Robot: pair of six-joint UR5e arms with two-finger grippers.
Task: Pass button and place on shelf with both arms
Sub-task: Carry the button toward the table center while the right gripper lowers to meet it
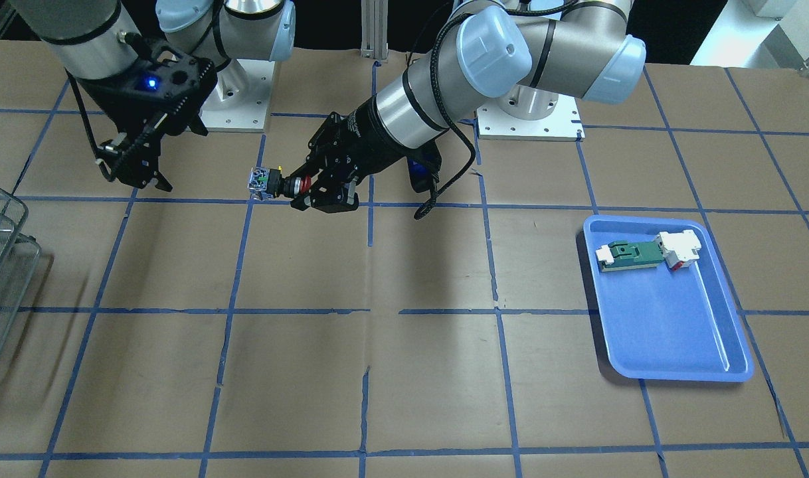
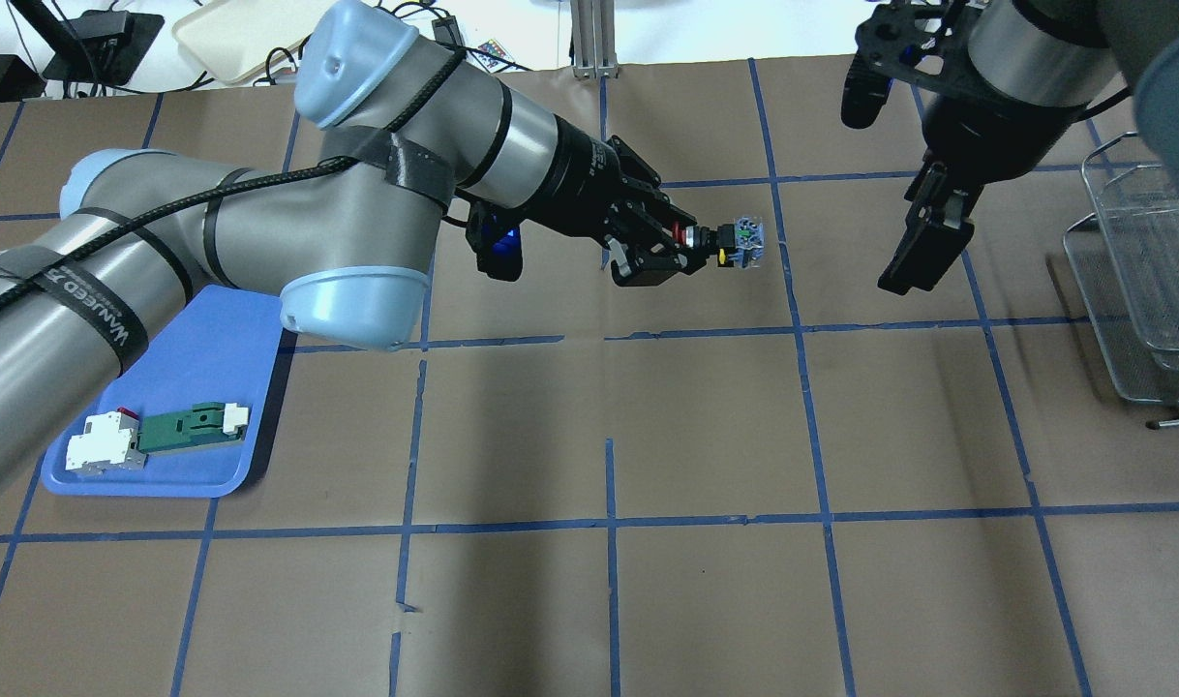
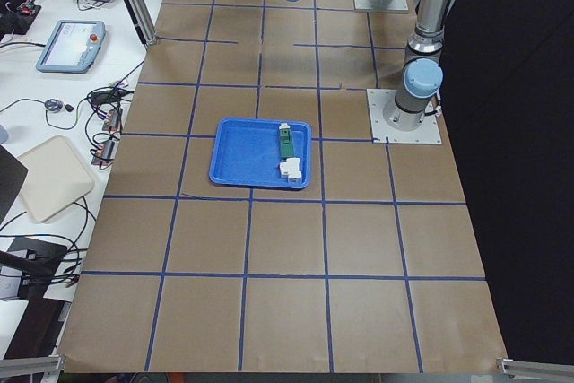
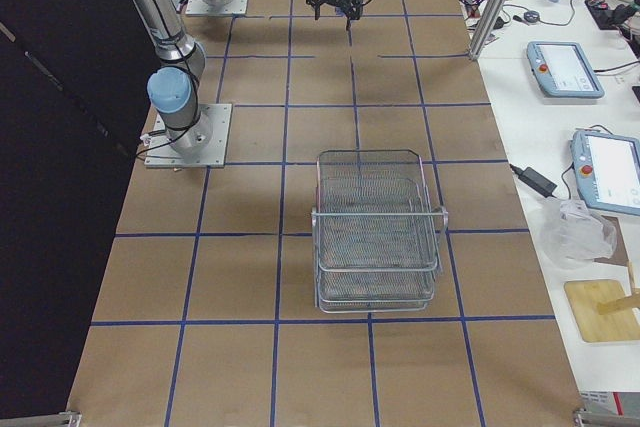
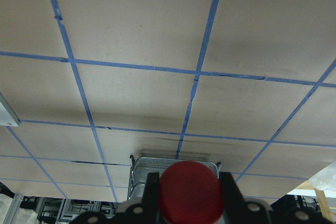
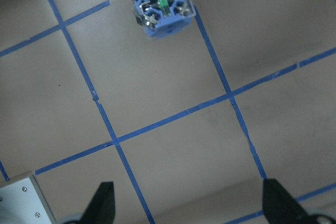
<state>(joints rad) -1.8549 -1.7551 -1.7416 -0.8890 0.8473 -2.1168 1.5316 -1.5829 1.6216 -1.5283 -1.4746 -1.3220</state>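
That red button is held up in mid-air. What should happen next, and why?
Probably the right claw should ease toward the button, at its pale block end. Its jaws are open and well apart from it, while the left claw grips the red head.

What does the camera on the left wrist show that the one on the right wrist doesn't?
Only the left wrist view shows the button from its red head end, clamped in the left gripper, with the wire shelf beyond it. Only the right wrist view shows the button's pale blue rear block, with a green strip and a yellow tab, and the right gripper open and apart from it. Both show the button and the brown table with its blue tape lines.
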